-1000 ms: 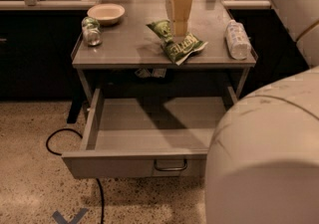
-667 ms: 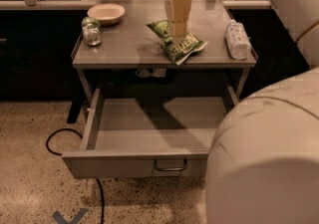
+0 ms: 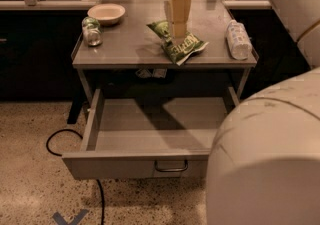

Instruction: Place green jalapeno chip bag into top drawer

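The gripper (image 3: 178, 34) is hanging straight down from the top of the view and is positioned over the chip bag (image 3: 186, 49), most likely because a grasp from above is the easiest way to lift a flat, crinkly packet; whether the claw is spread or pinching the bag cannot be told here. The bag is lying flat on the table (image 3: 125, 46), a little right of centre and close to the front edge, with its lettering facing up. Directly below, the drawer (image 3: 150, 129) is standing pulled well out with nothing visible inside, so it is offering a wide landing spot just in front of and beneath the bag; the handle (image 3: 171, 167) is sitting at the middle of its front panel. The other things are sitting well apart from the bag, leaving the claw room: a bowl (image 3: 106, 13) at the back left, a can (image 3: 91, 31) just in front of it, and a bottle (image 3: 237, 40) lying by the right edge. Counting up, there is one bag, one bowl, one can, one bottle, one open drawer and one gripper.
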{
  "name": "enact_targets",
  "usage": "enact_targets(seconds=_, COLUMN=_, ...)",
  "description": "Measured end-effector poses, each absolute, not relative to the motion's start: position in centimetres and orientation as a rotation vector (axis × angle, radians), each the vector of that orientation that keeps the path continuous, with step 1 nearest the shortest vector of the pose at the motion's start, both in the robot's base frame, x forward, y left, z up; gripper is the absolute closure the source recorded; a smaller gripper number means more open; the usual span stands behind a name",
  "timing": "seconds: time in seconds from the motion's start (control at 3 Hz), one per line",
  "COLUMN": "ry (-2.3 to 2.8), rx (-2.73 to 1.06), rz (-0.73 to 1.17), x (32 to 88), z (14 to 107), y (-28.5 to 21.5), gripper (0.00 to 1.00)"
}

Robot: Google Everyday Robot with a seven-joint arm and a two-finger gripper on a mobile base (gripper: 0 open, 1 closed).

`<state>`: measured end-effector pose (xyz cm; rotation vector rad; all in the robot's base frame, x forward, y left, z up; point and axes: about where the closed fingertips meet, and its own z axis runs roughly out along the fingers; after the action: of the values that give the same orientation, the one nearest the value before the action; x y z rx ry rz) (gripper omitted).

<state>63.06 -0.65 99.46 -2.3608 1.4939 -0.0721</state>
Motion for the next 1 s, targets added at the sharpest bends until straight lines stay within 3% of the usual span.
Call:
enact_targets(seconds=0.67, ry=1.477, rx=-2.368, rz=-0.092, x=63.6, z=99.1, y=0.1, gripper=0.00)
enact_targets(seconds=1.0, ry=1.527, rx=-2.325, rz=-0.097, x=66.0, z=98.4, y=-2.4, gripper=0.00)
